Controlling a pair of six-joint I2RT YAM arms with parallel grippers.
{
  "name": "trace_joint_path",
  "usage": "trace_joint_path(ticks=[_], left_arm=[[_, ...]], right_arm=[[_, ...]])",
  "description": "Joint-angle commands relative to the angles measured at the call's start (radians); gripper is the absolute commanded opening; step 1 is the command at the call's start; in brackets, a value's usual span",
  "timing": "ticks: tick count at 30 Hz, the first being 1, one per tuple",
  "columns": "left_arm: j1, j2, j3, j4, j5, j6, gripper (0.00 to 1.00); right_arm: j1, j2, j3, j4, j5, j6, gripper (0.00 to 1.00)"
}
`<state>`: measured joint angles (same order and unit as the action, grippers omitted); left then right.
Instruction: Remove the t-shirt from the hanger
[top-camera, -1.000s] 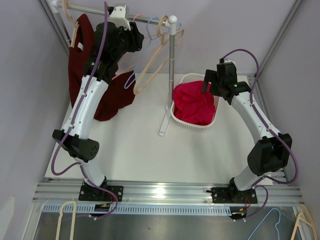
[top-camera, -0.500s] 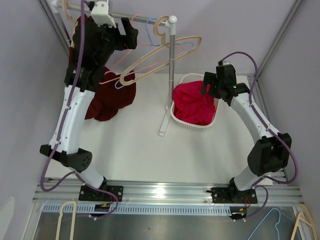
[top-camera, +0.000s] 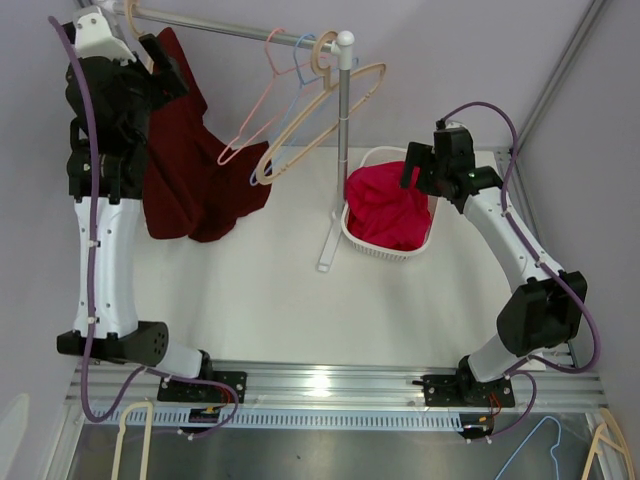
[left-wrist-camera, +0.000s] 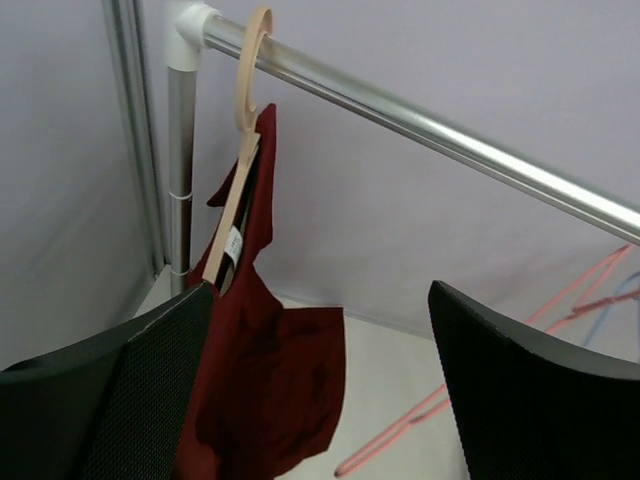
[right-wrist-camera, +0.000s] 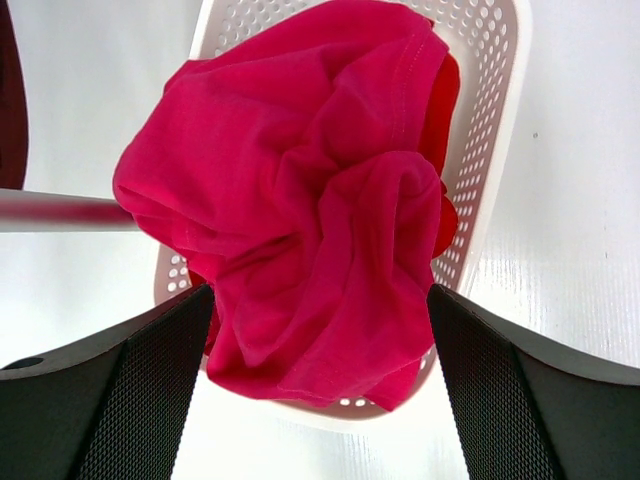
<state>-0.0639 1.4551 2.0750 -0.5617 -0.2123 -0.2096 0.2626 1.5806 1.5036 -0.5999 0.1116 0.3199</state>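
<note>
From above, you see the dark red t-shirt (top-camera: 190, 185) hanging at the left end of the silver metal rail (top-camera: 220, 25). In the left wrist view, it hangs on a beige wooden hanger (left-wrist-camera: 235, 190) hooked over that rail, and your left gripper (left-wrist-camera: 320, 300) gapes wide, holding nothing. In the right wrist view, your right gripper (right-wrist-camera: 320, 300) is equally wide and empty, right of the rail's stand.
</note>
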Motion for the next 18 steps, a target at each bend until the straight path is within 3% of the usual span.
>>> trace_joint_path(ticks=[1, 7, 9, 18], left_arm=[[0.003, 0.045, 0.051, -0.001, -0.101, 0.019, 0.92], [0.012, 0.232, 0.258, -0.041, -0.139, 0.076, 0.89], [0.042, 0.270, 0.301, -0.066, -0.136, 0.032, 0.89], [0.127, 0.366, 0.312, -0.027, -0.091, 0.003, 0.86]], right_arm=[[0.004, -0.022, 0.041, 0.011, -0.015, -0.010, 0.92], [0.007, 0.025, 0.139, -0.012, -0.039, -0.002, 0.92], [0.007, 0.041, 0.164, -0.012, -0.036, -0.002, 0.92], [0.009, 0.147, 0.316, -0.051, -0.027, -0.019, 0.92]])
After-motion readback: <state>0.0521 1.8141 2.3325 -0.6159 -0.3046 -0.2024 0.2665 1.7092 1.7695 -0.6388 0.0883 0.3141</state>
